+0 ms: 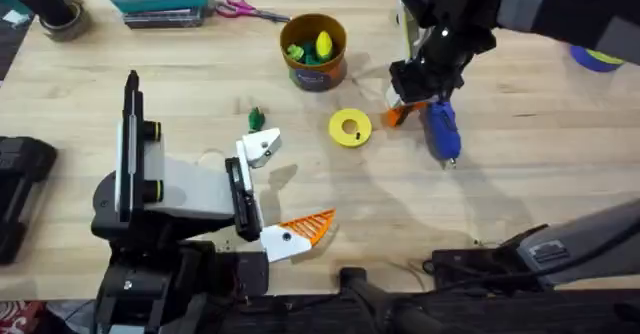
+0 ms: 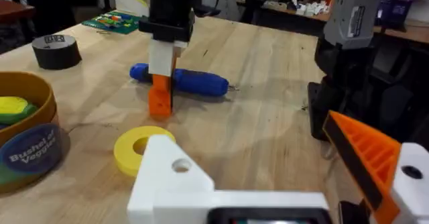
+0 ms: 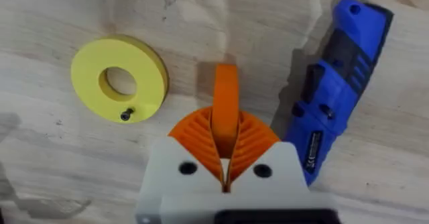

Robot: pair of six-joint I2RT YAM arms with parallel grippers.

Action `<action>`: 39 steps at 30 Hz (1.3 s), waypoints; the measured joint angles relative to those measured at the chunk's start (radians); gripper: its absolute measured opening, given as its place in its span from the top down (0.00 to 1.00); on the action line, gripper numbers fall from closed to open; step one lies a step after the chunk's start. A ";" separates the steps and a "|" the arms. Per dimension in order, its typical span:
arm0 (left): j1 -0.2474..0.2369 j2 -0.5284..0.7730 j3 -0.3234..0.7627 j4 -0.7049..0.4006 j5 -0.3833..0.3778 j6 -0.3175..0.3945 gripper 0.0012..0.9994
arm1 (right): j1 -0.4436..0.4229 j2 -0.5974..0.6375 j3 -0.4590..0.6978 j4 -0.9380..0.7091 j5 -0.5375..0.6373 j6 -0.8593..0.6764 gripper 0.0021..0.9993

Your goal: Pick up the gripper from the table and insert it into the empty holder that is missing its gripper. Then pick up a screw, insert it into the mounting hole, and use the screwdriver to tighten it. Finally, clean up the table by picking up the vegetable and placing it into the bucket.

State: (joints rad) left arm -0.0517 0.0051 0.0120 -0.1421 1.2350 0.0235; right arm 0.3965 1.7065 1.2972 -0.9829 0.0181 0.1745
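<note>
Two arms are at work, and most of the job lies ahead. Going left to right in the overhead view: the left gripper (image 1: 285, 189) rests low on the table, its fingers spread apart on nothing; one white holder (image 1: 258, 148) lacks its orange finger, so the fitting is not yet done. Just beyond it lies the dark green vegetable (image 1: 256, 118), still outside the bucket (image 1: 314, 52) farther back. Next comes the yellow disc (image 1: 350, 128) with a screw (image 3: 125, 115) resting on its face, untouched. Then the right gripper (image 3: 226, 158), clenched on the loose orange finger (image 3: 225, 106), which it holds upright just beside the blue screwdriver (image 1: 441, 129) lying on the wood. By my reading, only the pick-up is under way; insertion, screwing and tidying remain.
</note>
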 joint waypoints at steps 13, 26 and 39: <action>0.000 0.000 0.000 0.000 0.000 0.000 0.01 | 0.000 -0.132 0.042 -0.102 0.000 0.007 0.99; 0.000 0.000 0.000 0.000 0.000 0.000 0.01 | 0.000 -0.321 0.117 -0.089 -0.020 0.040 0.99; 0.000 0.000 0.000 0.000 0.000 0.000 0.01 | -0.042 -0.472 0.004 0.277 -0.396 0.058 0.99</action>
State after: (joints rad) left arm -0.0517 0.0055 0.0120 -0.1421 1.2350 0.0235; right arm 0.3547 1.2343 1.3011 -0.7057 -0.3782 0.2327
